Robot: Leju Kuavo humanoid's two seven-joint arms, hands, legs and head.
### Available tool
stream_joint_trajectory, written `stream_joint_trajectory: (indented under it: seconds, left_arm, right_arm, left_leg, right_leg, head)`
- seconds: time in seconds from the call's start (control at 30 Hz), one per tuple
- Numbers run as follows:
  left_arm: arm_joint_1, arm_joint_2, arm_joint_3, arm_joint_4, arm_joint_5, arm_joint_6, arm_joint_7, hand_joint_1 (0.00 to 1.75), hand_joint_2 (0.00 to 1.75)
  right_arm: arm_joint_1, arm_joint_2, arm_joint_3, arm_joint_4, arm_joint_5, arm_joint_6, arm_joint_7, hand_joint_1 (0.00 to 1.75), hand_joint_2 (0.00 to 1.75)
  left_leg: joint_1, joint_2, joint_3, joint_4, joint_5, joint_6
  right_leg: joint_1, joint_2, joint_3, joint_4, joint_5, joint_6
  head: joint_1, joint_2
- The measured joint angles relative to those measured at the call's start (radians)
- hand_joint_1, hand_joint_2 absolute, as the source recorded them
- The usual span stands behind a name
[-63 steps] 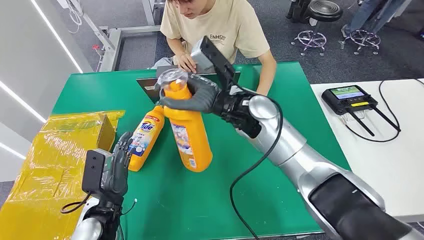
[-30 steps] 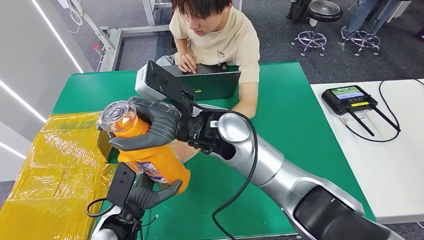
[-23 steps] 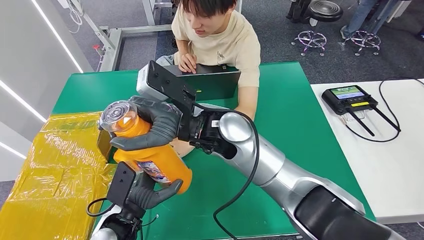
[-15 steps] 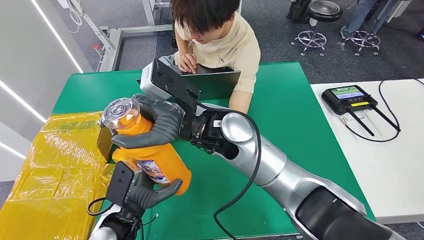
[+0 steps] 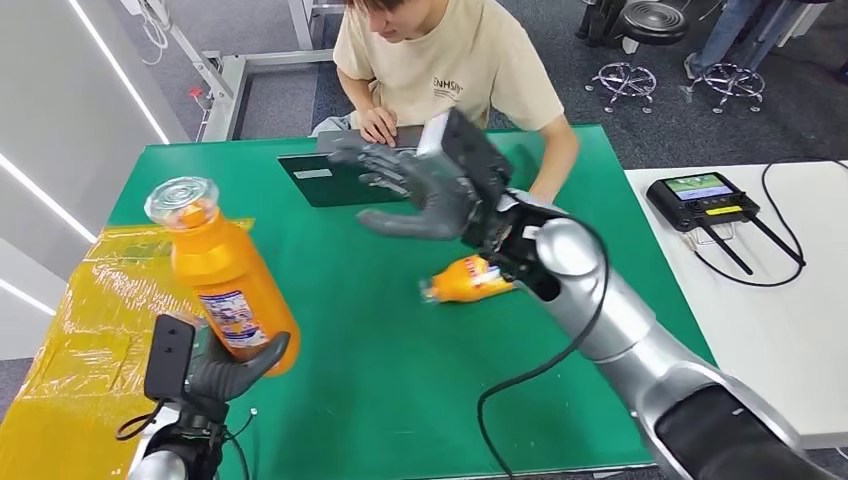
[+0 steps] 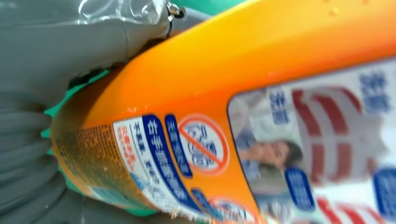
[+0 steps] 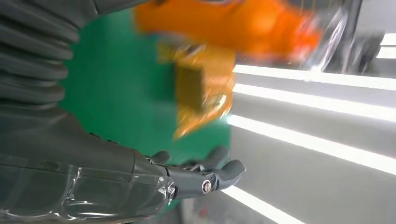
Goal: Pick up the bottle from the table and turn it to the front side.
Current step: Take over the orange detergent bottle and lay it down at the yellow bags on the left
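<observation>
Bottle gripped upright near its base by left hand; right hand spread wide, empty; label seemingly rear-facing; next, rotate to front.

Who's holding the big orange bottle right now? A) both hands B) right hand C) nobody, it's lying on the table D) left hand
D: the left hand alone grips the base of the big orange bottle, which is upright, while the right hand hangs open above the table, apart from it.
</observation>
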Motion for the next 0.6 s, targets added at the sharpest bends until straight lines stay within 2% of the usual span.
stream_joint_trajectory:
  seconds: [0.1,0.2,0.3,0.37,0.47,0.57,0.6]
  left_arm:
    - [0.024,0.005,0.053,-0.006,-0.011,0.014,0.003,1.75,1.75]
    - [0.077,0.004,0.116,-0.03,-0.049,0.051,0.003,1.75,1.75]
    - [0.143,0.004,0.195,-0.057,-0.088,0.06,0.005,1.75,1.75]
    - [0.193,0.001,0.253,-0.08,-0.09,0.055,0.004,1.75,1.75]
    - [0.252,-0.004,0.343,-0.106,-0.114,0.053,0.037,1.75,1.75]
    - [0.264,0.01,0.434,-0.094,-0.179,0.043,0.114,1.75,1.75]
    - [0.254,0.022,0.464,-0.072,-0.207,0.036,0.135,1.42,1.75]
  right_arm:
    - [0.033,-0.063,-0.05,-0.032,0.027,-0.018,-0.018,0.0,0.0]
    - [0.114,-0.169,-0.114,-0.085,0.033,-0.065,-0.072,0.0,0.0]
    - [0.279,-0.279,-0.24,-0.145,0.042,-0.089,-0.145,0.0,0.0]
    - [0.458,-0.324,-0.357,-0.21,0.082,-0.092,-0.197,0.0,0.0]
    - [0.722,-0.338,-0.521,-0.321,0.137,-0.085,-0.238,0.0,0.0]
    - [0.877,-0.333,-0.624,-0.412,0.169,-0.084,-0.231,0.0,0.0]
    - [0.911,-0.329,-0.641,-0.437,0.178,-0.089,-0.222,0.0,0.0]
  left_leg:
    - [0.0,0.002,0.0,0.001,0.0,0.0]
    - [0.001,-0.003,0.0,0.001,-0.001,0.001]
    - [0.003,-0.01,0.001,0.001,-0.003,0.003]
    - [0.003,-0.013,0.003,0.0,-0.006,0.003]
    - [0.002,-0.013,0.003,0.0,-0.011,0.003]
    - [0.002,-0.01,0.004,-0.001,-0.012,0.003]
    - [0.002,-0.008,0.005,-0.001,-0.012,0.002]
  right_leg:
    - [0.0,0.002,-0.001,-0.001,0.0,0.0]
    - [0.0,-0.003,0.002,-0.004,-0.001,0.001]
    - [0.001,-0.01,0.007,-0.007,-0.004,0.001]
    - [0.003,-0.013,0.011,-0.009,-0.007,0.002]
    - [0.003,-0.013,0.012,-0.009,-0.01,0.002]
    - [0.003,-0.011,0.011,-0.009,-0.012,0.001]
    - [0.003,-0.01,0.01,-0.009,-0.012,0.001]
  head:
    - [-0.001,0.0]
    - [-0.001,0.0]
    - [0.0,0.0]
    - [0.0,0.0]
    - [0.0,0.0]
    - [0.0,0.0]
    - [-0.001,0.0]
